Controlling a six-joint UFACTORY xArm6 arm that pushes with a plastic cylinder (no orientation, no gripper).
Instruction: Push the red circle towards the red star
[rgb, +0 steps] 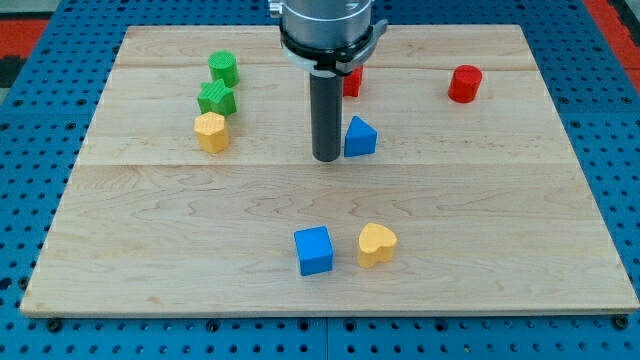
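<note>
The red circle, a short red cylinder, sits near the view's top right. The red star is mostly hidden behind the arm at top centre; only a red edge shows. My tip rests on the board just left of the blue triangle, below the red star and far left of the red circle.
A green circle, a green star and a yellow hexagon cluster at the left. A blue cube and a yellow heart lie near the bottom centre. The wooden board lies on a blue pegboard.
</note>
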